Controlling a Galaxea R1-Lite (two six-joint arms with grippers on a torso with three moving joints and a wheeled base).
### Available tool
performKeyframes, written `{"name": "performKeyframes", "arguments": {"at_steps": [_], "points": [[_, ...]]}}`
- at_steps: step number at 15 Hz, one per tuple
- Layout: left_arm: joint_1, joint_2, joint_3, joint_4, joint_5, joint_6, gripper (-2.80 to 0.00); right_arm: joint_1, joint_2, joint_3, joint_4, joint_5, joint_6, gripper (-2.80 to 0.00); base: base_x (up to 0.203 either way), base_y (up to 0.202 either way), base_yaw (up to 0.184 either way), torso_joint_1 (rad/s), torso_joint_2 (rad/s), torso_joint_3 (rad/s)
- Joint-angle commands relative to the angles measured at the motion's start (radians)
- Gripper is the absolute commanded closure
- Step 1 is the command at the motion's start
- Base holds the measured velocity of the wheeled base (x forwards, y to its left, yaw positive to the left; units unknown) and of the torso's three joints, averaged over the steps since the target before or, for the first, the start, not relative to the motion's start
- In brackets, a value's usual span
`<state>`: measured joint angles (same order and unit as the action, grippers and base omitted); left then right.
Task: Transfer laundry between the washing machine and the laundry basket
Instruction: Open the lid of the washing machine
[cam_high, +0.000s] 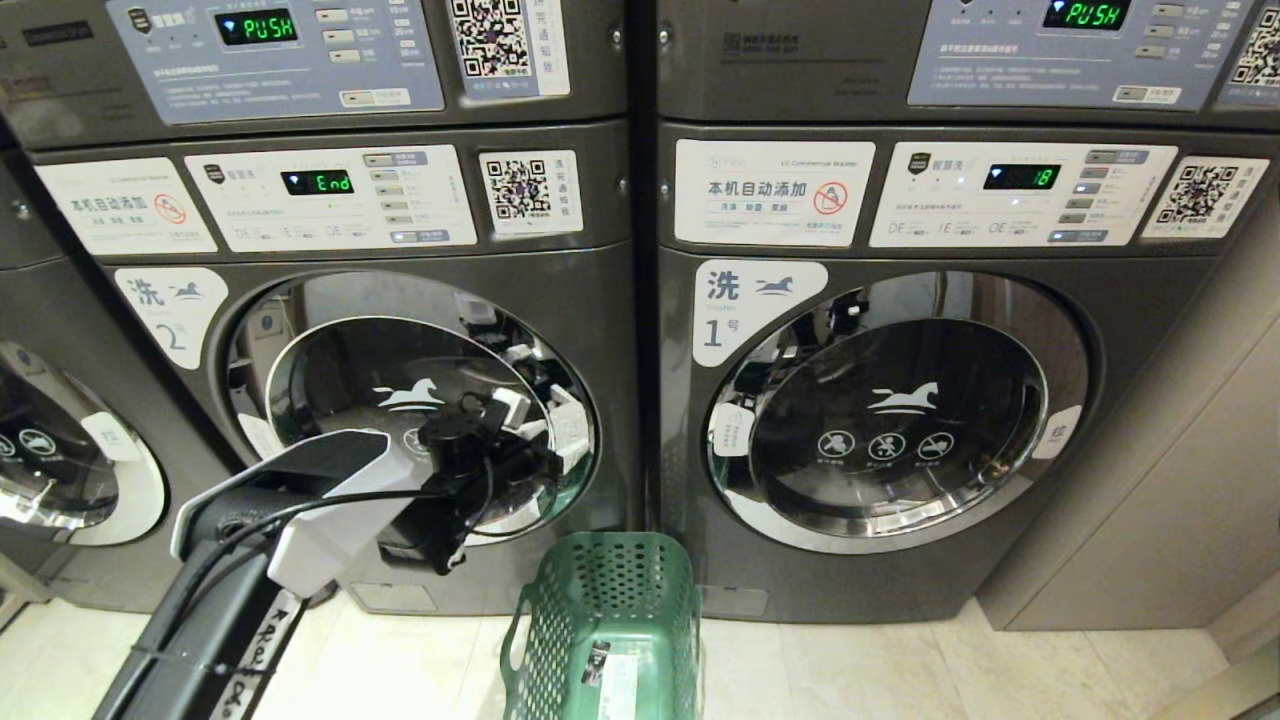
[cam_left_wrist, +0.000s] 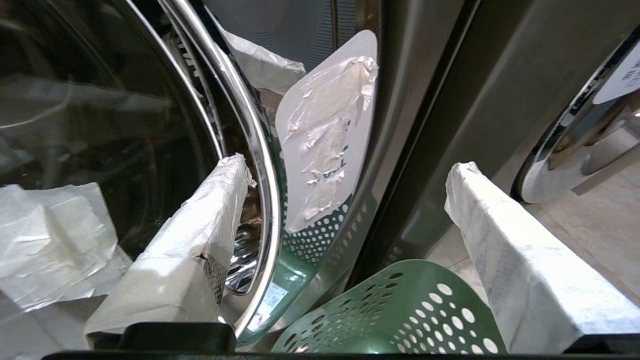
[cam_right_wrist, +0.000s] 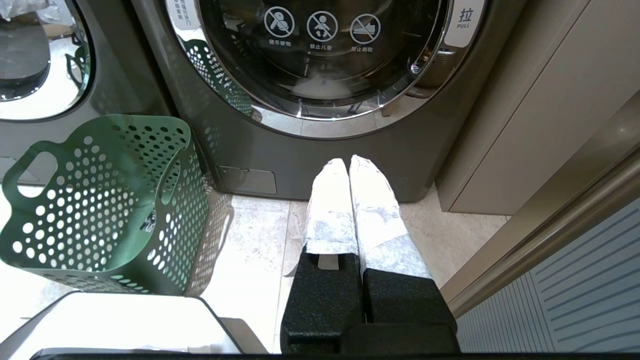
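Note:
The washing machine (cam_high: 600, 300) marked 2 stands left of centre with its round glass door (cam_high: 400, 400) closed. My left gripper (cam_high: 535, 430) is at the door's right edge, open and holding nothing. In the left wrist view the left gripper (cam_left_wrist: 347, 167) straddles the chrome rim (cam_left_wrist: 262, 190) beside a torn white label (cam_left_wrist: 325, 135). One white-wrapped finger (cam_left_wrist: 200, 240) lies over the glass, the other past the machine's side. The green laundry basket (cam_high: 610, 620) stands on the floor just below. The laundry is out of view. My right gripper (cam_right_wrist: 350, 162) is shut and empty, low in front of the machine marked 1.
The machine marked 1 (cam_high: 900, 420) stands to the right with its door closed, and a third machine (cam_high: 60, 470) is at the far left. A beige cabinet wall (cam_high: 1180, 500) closes the right side. Pale floor tiles (cam_right_wrist: 250, 240) lie between the basket (cam_right_wrist: 100, 200) and my right gripper.

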<state>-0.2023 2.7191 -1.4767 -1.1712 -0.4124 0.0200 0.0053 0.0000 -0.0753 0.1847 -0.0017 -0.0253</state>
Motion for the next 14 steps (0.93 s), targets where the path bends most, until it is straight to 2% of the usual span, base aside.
{"name": "performKeyframes", "arguments": {"at_steps": [1, 9, 12, 14], "points": [[-0.001, 0.011, -0.017, -0.007, -0.015, -0.006, -2.8, 0.001, 0.002, 0.0, 0.001, 0.0, -0.001, 0.0, 0.0, 0.0, 0.0, 0.0, 0.0, 0.0], [-0.005, 0.068, -0.168, 0.07, -0.048, -0.009, -2.8, 0.001, 0.002, 0.0, 0.001, 0.0, -0.001, 0.0, 0.0, 0.0, 0.0, 0.0, 0.0, 0.0], [-0.006, 0.07, -0.175, 0.078, -0.103, -0.01, -2.8, 0.001, 0.002, 0.0, 0.001, 0.0, -0.001, 0.0, 0.0, 0.0, 0.0, 0.0, 0.0, 0.0], [-0.005, 0.068, -0.175, 0.082, -0.163, -0.033, -2.8, 0.001, 0.002, 0.0, 0.001, 0.0, -0.001, 0.0, 0.0, 0.0, 0.0, 0.0, 0.0, 0.0]]}}
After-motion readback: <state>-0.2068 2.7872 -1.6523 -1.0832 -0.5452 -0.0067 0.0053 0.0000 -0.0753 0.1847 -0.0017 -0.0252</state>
